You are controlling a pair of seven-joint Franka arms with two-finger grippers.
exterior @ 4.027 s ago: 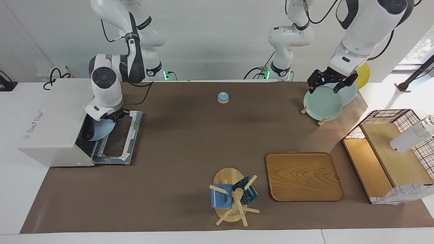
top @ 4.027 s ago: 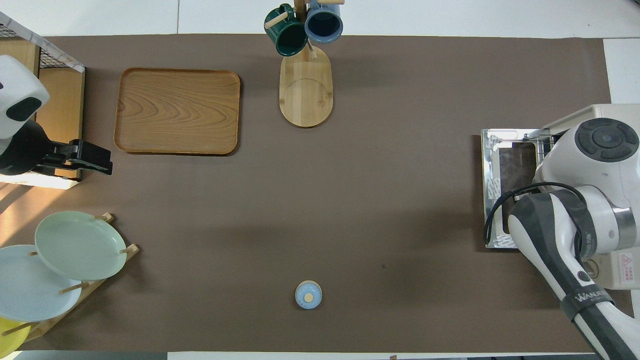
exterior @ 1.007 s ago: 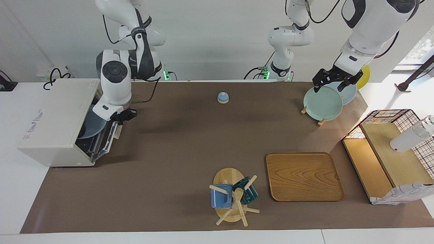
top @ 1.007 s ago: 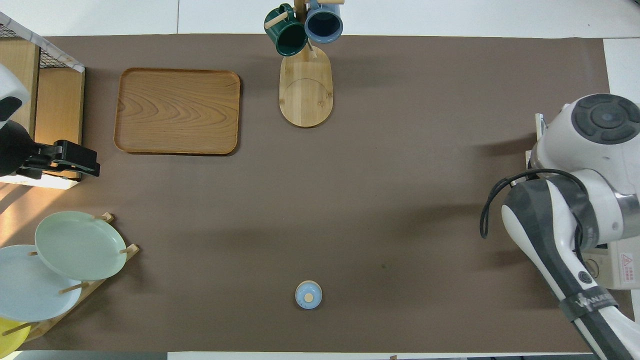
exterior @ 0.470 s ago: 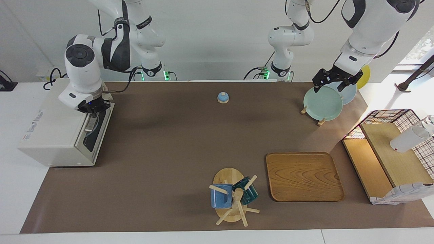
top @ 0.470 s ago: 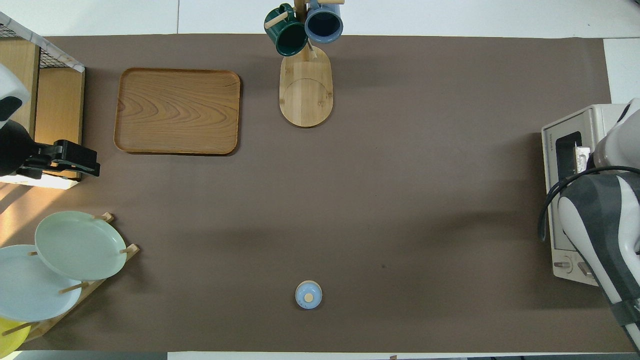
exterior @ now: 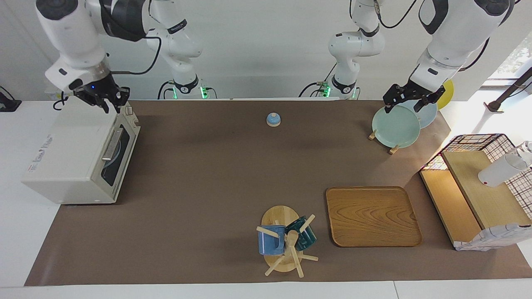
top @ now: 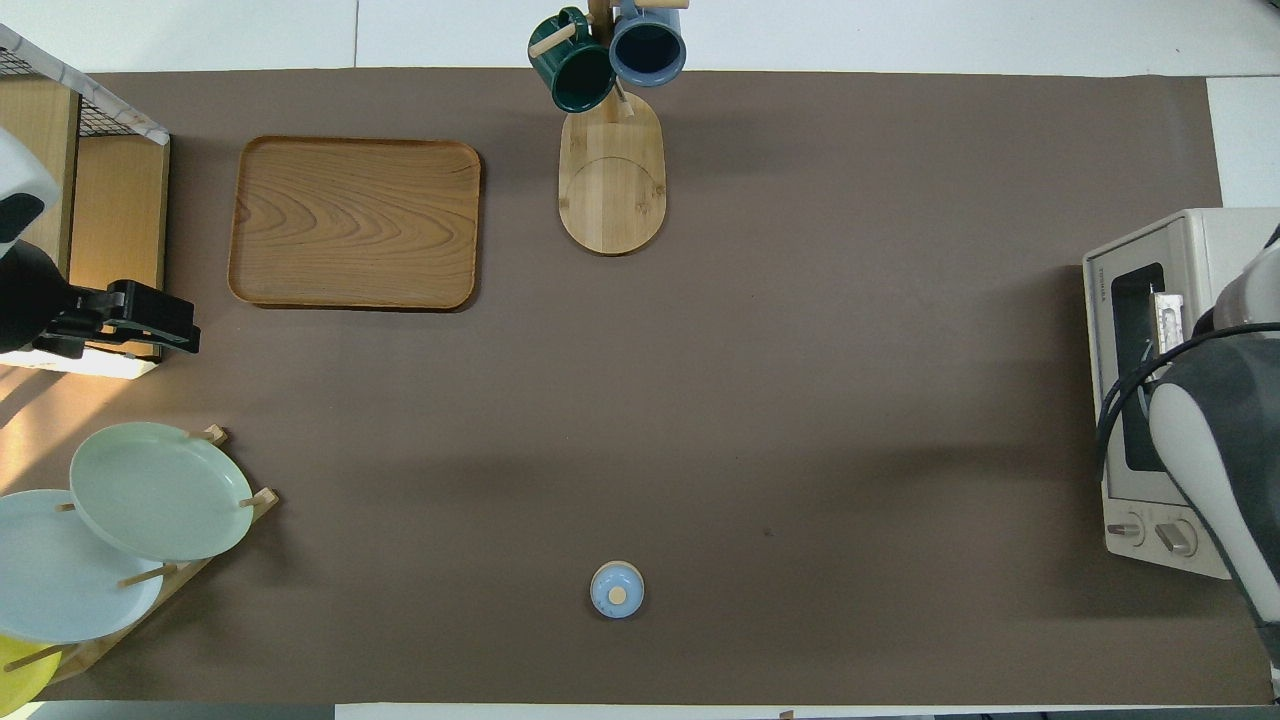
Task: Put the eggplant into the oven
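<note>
The off-white oven (exterior: 70, 153) stands at the right arm's end of the table with its dark glass door (exterior: 118, 160) shut; it also shows in the overhead view (top: 1165, 250). A pale blue plate shows dimly through the glass. The eggplant is not in view. My right gripper (exterior: 109, 100) is open and empty, raised over the oven's top corner nearest the robots, clear of the bar handle (exterior: 111, 145). My left gripper (exterior: 409, 101) is open and empty over the plate rack, waiting; it also shows in the overhead view (top: 160, 322).
A rack holds green (exterior: 395, 126), pale blue and yellow plates. A small blue lidded pot (exterior: 273, 119) sits near the robots. A wooden tray (exterior: 373, 216), a mug tree (exterior: 284, 243) and a wire shelf unit (exterior: 478, 187) with a white bottle (exterior: 498, 170) stand farther out.
The oven door was lying open with my right gripper at it; the gripper swung the door up shut, let go and rose over the oven's top. The left arm barely moved.
</note>
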